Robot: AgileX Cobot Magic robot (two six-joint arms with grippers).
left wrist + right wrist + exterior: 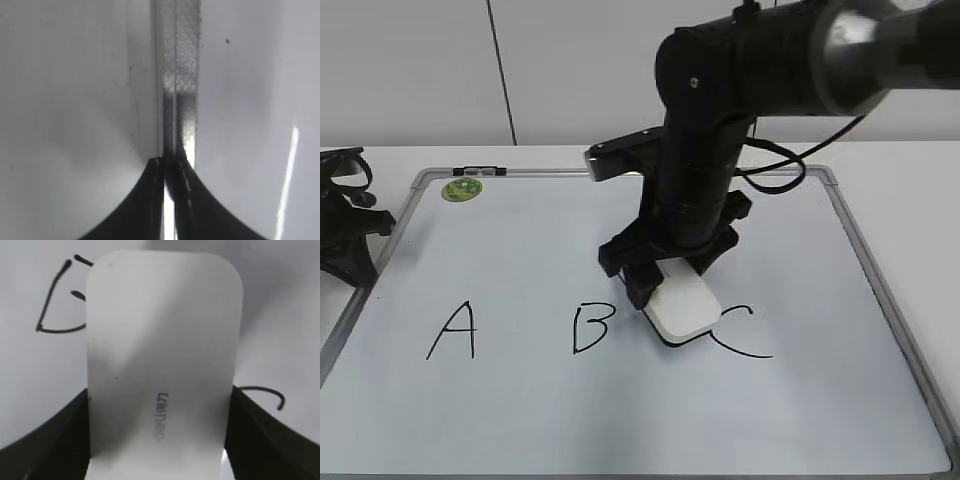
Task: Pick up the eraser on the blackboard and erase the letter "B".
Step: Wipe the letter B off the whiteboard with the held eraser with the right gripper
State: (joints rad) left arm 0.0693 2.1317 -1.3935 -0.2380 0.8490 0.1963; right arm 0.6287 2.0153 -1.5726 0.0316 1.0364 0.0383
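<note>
Exterior camera looking down at a slant: the blackboard, a white dry-erase board in a silver-grey frame, lies flat on a pale worktop. Black handwritten letters run across its lower half, an "A" at the left, the letter "B" near the middle, and a "C" to the right. A round green sticker sits near the board's top left corner. A black arm reaches in from the upper right, and the right pincer is clamped on the eraser, a white rounded block that is held up above the board, in view between the "B" and the "C", just beside each and partly covering the "C". The "B" shows whole. Another dark arm rests at the far left edge, off the board. Left wrist camera: the left pincer has its two dark fingers together, nearly touching, poised over the board's textured grey frame strip with white surface on both sides. Right wrist camera: the eraser fills the centre, faint grey lettering on its top, gripped at both long sides by dark fingers. Strokes of the "B" show at upper left, and part of the "C" at the right.
</note>
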